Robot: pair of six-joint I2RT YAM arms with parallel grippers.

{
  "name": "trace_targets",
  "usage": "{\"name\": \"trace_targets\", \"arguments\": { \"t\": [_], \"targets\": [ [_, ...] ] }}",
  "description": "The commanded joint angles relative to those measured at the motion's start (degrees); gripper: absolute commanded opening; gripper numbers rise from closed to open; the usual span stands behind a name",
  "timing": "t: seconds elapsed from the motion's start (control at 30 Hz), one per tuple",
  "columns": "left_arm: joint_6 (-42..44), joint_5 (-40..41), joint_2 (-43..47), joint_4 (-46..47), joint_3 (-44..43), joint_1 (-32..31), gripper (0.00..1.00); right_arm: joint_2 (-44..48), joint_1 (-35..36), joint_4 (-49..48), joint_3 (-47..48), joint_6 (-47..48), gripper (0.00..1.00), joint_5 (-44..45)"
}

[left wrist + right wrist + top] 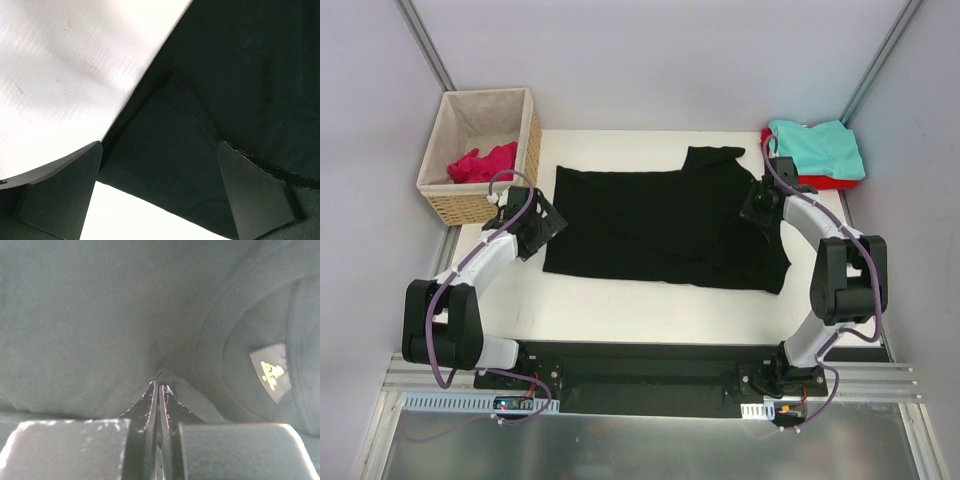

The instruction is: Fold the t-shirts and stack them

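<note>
White worktop mid-frame has the large black cloth t-shirt spread out — right end effector clamped on its cloth near the collar, left end effector wide apart at its left edge.

- The black t-shirt was soft, matt cloth.
- The counter was smooth, white and faintly glossy.
- The basket was rough woven wicker, lined with beige cloth.

walls: pale grey | table: white | posts: metal | light: even
</note>
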State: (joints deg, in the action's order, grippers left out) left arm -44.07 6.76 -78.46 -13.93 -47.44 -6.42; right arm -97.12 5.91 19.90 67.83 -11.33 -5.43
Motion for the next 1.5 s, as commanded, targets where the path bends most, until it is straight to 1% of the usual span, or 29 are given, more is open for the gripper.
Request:
{"name": "trace_targets", "arguments": {
  "t": [0.0, 0.3, 0.5, 0.53, 0.57, 0.6, 0.63, 0.67, 0.7, 0.87, 0.9, 1.03, 1.1, 1.2, 1.4, 1.43, 1.47],
  "targets": [
    [0.7, 1.8, 1.0, 0.2, -0.2, -0.4, 0.99, -1.3, 0.7, -1.7, 5.4, -0.7, 0.01, -1.2],
    [0.9, 2.0, 0.8, 0.2, -0.4, -0.4, 0.99, -5.4, 0.9, 1.5, 13.2, 0.3, 0.01, -1.2],
    [1.2, 2.0, 0.6, 0.3, -0.5, -0.4, 0.99, -9.0, 1.0, 1.6, 13.6, 0.3, 0.01, -0.3],
    [1.3, 1.9, 0.5, 0.2, -0.5, -0.4, 0.99, -9.4, 1.1, 1.6, 13.6, 0.4, 0.21, 0.1],
    [1.3, 1.8, 0.3, 0.2, -0.5, -0.4, 0.99, -10.0, 1.1, 1.6, 13.7, 0.3, 0.36, 0.5],
    [1.4, 1.7, 0.2, 0.3, -0.5, -0.4, 0.99, -10.5, 1.1, 1.9, 13.7, 0.3, 0.69, 1.5],
    [1.4, 1.5, 0.1, 0.2, -0.5, -0.4, 0.99, -10.7, 1.2, 2.0, 14.1, 0.5, 0.87, 1.7],
    [1.4, 1.4, 0.1, 0.2, -0.5, -0.4, 0.99, -10.9, 1.2, 2.3, 14.2, 0.6, 1.00, 1.7],
    [1.4, 1.4, 0.1, 0.2, -0.5, -0.4, 0.99, -10.5, 1.3, 2.3, 14.1, 0.6, 0.97, 1.7],
    [1.3, 1.5, 0.0, 0.2, -0.5, -0.4, 0.99, -4.1, 3.4, 2.1, 11.7, 2.2, 0.96, 3.3],
    [1.3, 1.3, 0.0, 0.2, -0.5, -0.4, 0.99, -1.5, 4.4, 2.0, 11.1, 2.3, 0.96, 3.2],
    [1.1, 1.3, 0.3, 0.2, -0.3, -0.4, 0.99, 3.8, 7.4, 3.8, 7.8, 2.4, 0.96, 3.1],
    [0.8, 0.8, 0.3, 0.2, -0.1, -0.4, 0.99, 6.0, 10.2, 4.4, 4.2, 2.4, 0.96, 4.7],
    [0.7, -0.7, 0.2, 0.2, 0.2, -0.4, 0.99, 9.3, 11.8, 3.8, -1.7, 2.0, 0.96, 5.1],
    [0.5, -1.5, 0.5, 0.3, 1.1, -0.7, 0.99, 14.1, 12.0, -0.5, -12.0, 2.2, 0.96, 8.0],
    [0.5, -1.5, 0.4, 0.3, 1.0, -0.8, 0.99, 14.3, 12.1, -0.7, -12.7, 2.2, 0.98, 8.0],
    [0.5, -1.6, 0.3, 0.3, 1.0, -0.8, 0.99, 14.5, 12.0, -1.2, -13.3, 2.2, 0.96, 7.9]
  ]
}}
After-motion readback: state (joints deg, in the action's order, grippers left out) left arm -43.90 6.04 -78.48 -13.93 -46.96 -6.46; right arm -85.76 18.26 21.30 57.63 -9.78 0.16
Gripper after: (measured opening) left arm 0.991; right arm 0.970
